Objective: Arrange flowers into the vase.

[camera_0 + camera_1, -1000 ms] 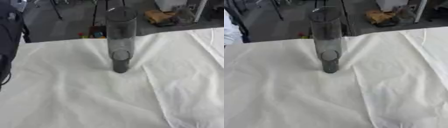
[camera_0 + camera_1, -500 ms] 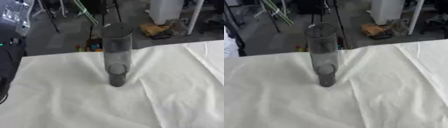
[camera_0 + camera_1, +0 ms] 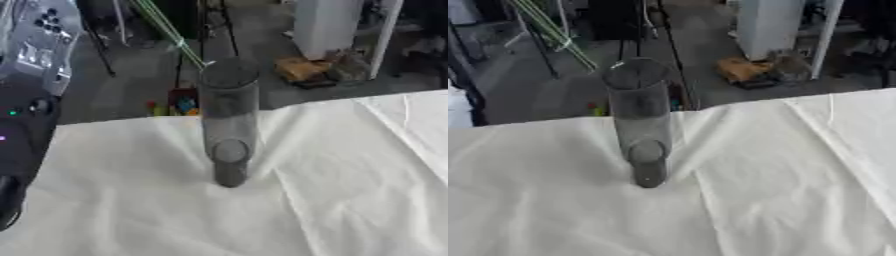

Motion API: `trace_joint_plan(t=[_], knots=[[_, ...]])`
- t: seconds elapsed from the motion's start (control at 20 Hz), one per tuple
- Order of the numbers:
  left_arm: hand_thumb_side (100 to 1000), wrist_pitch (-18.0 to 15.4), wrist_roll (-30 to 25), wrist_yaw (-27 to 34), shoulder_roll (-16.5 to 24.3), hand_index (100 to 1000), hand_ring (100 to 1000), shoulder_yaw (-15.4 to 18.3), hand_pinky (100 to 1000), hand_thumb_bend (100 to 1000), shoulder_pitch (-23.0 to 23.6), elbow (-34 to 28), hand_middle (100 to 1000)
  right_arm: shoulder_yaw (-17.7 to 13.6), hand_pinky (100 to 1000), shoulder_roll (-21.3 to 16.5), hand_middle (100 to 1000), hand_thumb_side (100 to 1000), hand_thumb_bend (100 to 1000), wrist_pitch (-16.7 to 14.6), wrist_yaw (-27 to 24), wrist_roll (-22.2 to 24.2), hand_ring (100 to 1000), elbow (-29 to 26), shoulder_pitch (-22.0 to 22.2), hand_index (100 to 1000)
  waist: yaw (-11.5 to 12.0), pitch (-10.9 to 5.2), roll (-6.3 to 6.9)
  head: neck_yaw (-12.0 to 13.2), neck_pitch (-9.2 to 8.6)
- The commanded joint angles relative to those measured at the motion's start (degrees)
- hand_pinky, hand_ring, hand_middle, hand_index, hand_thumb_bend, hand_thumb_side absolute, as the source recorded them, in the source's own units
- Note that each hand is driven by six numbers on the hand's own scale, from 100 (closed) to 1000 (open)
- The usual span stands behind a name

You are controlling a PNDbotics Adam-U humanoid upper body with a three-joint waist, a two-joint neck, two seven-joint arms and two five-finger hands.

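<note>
Only left hand partly visible, in left eye view; finger state cannot be told. Green stems (image 3: 553, 32) slant down toward rim of vase (image 3: 229, 120), upper ends cut off at top edge, flower heads unseen; whether tips are inside vase unclear. Vase: tall dark glass cylinder, upright, mid-table on wrinkled white cloth (image 3: 332, 190). Left of vase, dark robot arm with lit dots (image 3: 22, 130), partly cut off. Behind vase, floor clutter: white cabinet (image 3: 328, 25), orange-brown heap (image 3: 302, 69), small coloured bits (image 3: 175, 106), blurred.
</note>
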Motion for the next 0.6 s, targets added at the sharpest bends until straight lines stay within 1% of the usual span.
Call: trace_joint_plan(t=[0.05,0.15,0.3,0.6], knots=[[233,-0.5,-0.8,0.8,0.3,100,100,0.3,100,197,-1.5,-0.5,100,0.1,867,-0.3,671,1000,100,0.0,0.0,0.4,825,-0.9,-0.6,902,-0.2,-0.88,-0.15,0.3,-0.27],[233,-0.7,-1.2,0.8,0.1,100,100,0.3,100,192,-1.7,-0.5,100,0.1,867,-0.3,671,1000,100,0.0,0.0,0.5,825,-0.9,-0.7,902,-0.4,-0.69,-0.08,0.4,0.05],[227,-1.0,-1.8,0.2,0.0,100,100,0.3,100,188,-1.9,-0.2,100,0.3,868,-0.2,670,1000,100,0.0,0.0,0.7,826,-0.9,-0.9,903,-0.7,-0.36,0.01,0.7,-0.05],[208,-1.7,-3.6,-3.2,0.2,100,100,0.5,100,189,-2.3,0.1,100,0.6,868,-0.1,670,1000,100,0.0,0.0,1.1,826,-0.9,-1.2,904,-1.2,0.29,0.05,1.6,-0.17]])
